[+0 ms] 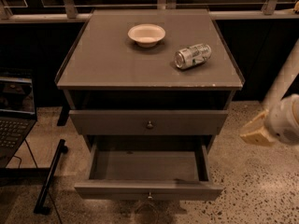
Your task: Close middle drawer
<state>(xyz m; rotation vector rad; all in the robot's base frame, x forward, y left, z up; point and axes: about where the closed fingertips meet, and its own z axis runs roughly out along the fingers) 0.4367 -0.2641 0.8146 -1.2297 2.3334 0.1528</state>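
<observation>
middle drawer (148, 189) stands pulled out — tool (255, 133) hangs well apart, state not discernible

Grey-brown middle drawer (147, 169) pulled out — tool (257, 133) apart, rightward.

The middle drawer (117, 189) is coloured grey-brown; the gripper (256, 133), right of it, is coloured cream; the floor (261, 185) is speckled.

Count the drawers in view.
2. The top drawer sits above; the middle drawer, pulled open, is below it. A lower one may be hidden. The gripper hangs off to their right, touching neither.
</observation>
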